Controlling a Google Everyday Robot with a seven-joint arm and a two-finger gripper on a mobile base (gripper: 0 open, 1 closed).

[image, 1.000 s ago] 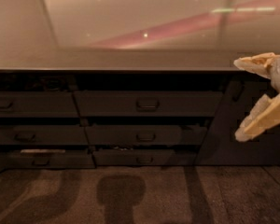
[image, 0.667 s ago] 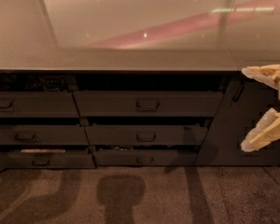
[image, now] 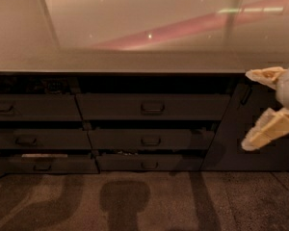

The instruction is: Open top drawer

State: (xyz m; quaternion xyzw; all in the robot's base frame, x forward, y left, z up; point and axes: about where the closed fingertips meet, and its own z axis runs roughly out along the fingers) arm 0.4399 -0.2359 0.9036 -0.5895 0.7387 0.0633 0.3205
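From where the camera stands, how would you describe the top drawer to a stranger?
Under the long glossy countertop sit rows of dark drawer fronts. The top drawer is in the uppermost row, left of the open claw at the right edge. It is wider than its neighbours, with one small loop handle at its centre.

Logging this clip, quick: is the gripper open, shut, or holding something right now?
Gripper: open, holding nothing, at the right edge of the view, not touching the top drawer.
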